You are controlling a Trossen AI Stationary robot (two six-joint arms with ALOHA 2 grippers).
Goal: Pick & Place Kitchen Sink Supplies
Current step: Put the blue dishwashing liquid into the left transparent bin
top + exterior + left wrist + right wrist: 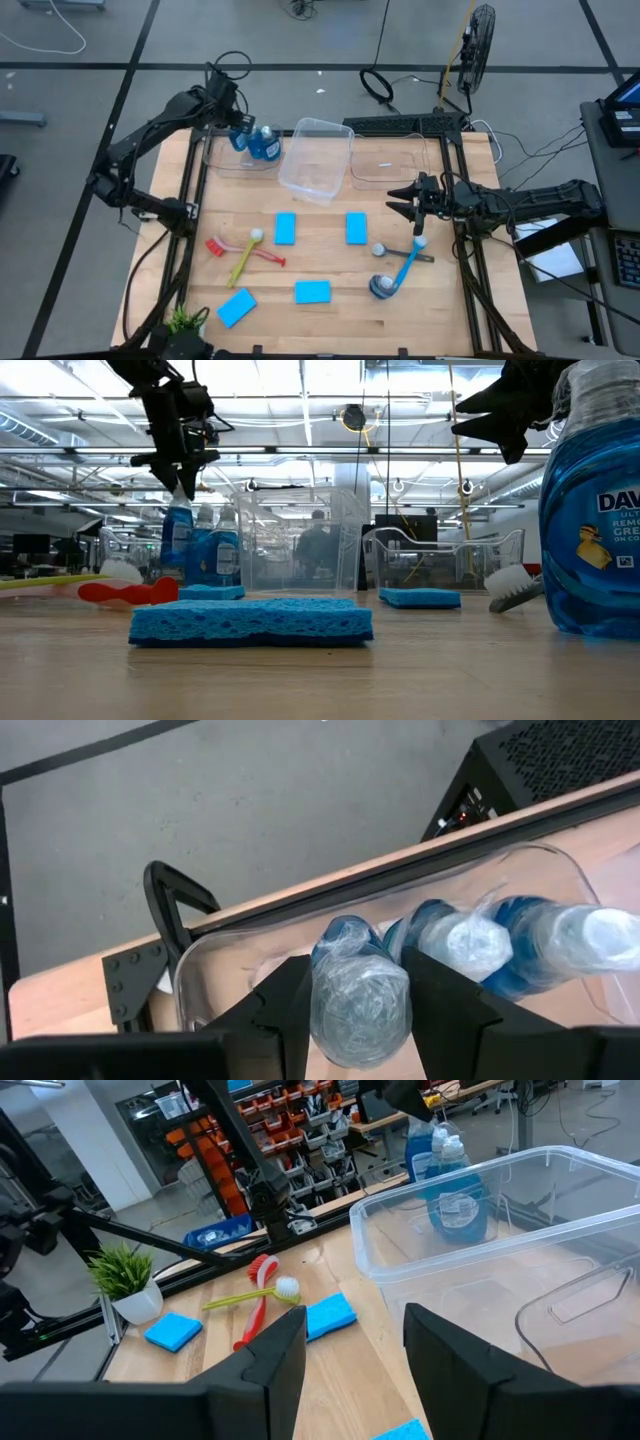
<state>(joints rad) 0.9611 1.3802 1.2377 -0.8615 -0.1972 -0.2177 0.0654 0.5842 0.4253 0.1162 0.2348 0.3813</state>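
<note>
Along the table's (330,325) far edge sit 3 bins: the left bin (215,160) holds 3 soap bottles (266,145), the middle bin (318,160) lies tilted, overlapping it, and the right bin (388,165) stands beside that. Mid-table lie 2 sponges (285,228) side by side. 2 crossed brushes (245,255) lie toward the left edge, 2 more brushes (400,272) and a fourth bottle (382,287) toward the right. 2 more sponges (312,291) lie nearer the front edge, and a potted plant (183,320) occupies the front-left corner.
</note>
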